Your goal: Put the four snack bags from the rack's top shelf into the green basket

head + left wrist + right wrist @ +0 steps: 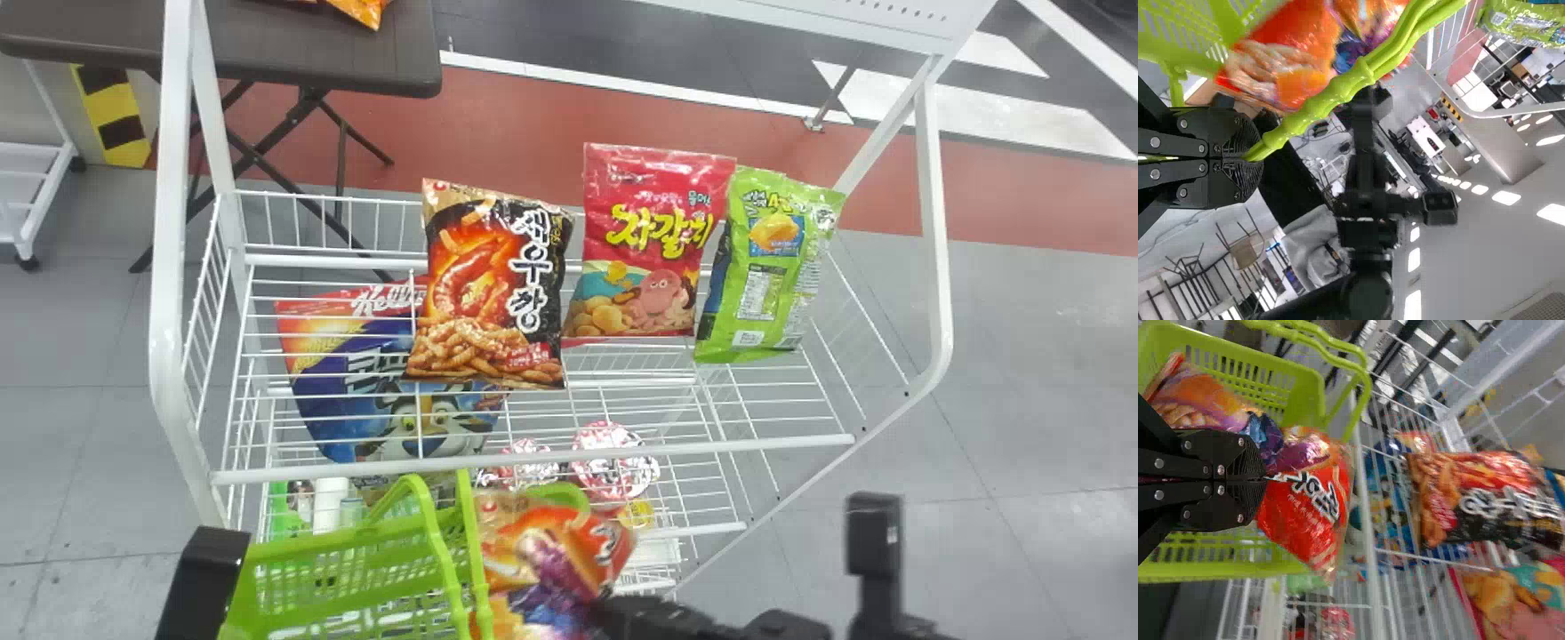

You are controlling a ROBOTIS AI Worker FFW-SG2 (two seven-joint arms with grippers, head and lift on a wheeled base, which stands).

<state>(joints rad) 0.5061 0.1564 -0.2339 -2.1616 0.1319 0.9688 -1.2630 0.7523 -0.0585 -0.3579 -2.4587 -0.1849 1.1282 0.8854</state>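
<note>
Right claw (1261,480) pinches red-orange snack bag (1305,510) at green basket (1205,572); best lowered fully inside before release. Left claw (1251,159), clenched on handle (1318,101), should brace basket. Three bags (645,244) on top shelf (533,458).

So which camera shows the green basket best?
The right wrist view: it looks into the green basket, showing both long walls and snack bags between them. The head view shows a wall and handles, cut off below; the left wrist view, handles in the left gripper.
</note>
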